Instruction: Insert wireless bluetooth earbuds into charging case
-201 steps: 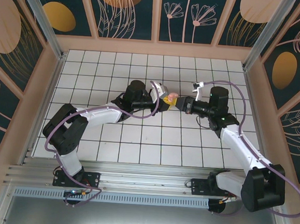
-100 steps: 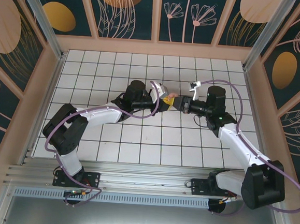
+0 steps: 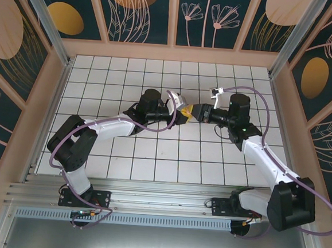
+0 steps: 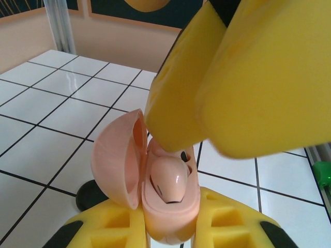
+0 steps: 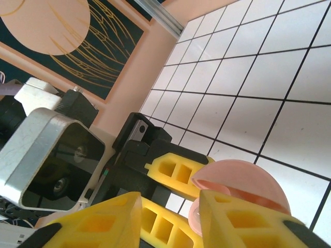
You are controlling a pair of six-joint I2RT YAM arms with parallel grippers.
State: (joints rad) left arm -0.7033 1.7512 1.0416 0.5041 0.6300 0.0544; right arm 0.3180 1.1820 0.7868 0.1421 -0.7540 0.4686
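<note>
Pink earbud seated in case; right claw wider than before.

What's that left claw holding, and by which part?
The left gripper holds the open pink charging case, clamped by its lower body, with the lid swung open. A pink earbud sits inside it.

A floor of white square tiles with dark grout catches a soft, even light. Around it stand walls of dark teal panels, printed with pale line-drawn flowers and gold and peach discs, set in a peach wooden frame, with aluminium posts at the back corners.
</note>
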